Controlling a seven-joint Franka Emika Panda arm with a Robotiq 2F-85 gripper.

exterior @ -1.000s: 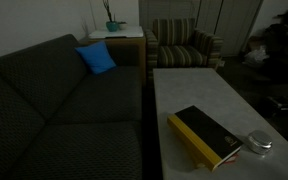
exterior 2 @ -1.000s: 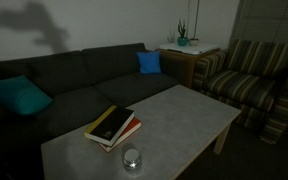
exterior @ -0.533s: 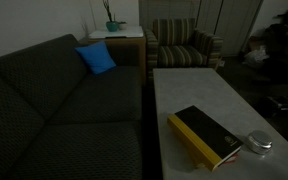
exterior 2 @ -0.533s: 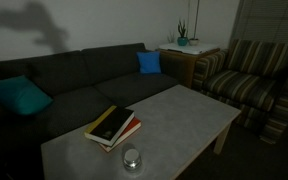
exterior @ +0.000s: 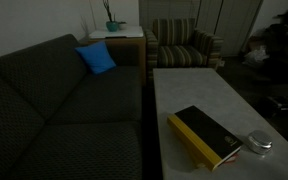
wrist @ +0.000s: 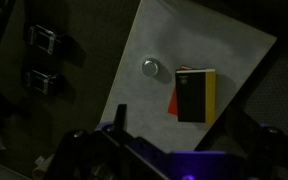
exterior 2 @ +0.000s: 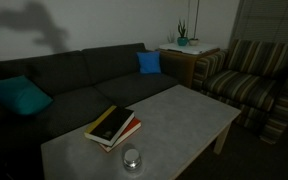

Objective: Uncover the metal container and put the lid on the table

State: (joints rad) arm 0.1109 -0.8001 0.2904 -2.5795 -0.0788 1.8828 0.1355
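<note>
Dim living room, dark sofa (exterior: 64, 100) alongside the long pale table (exterior: 184, 90): nothing has moved over the past second. The metal container (exterior: 259, 143) sits on the table just beside the black-and-yellow book (exterior: 206, 135), off the book's short end, with the lid (exterior: 259, 139) on top, so the uncovering appears not yet begun. In the wrist view the gripper (wrist: 121, 128) hangs high above the book and the tin, well apart from both. Its fingers are spread wide open.
</note>
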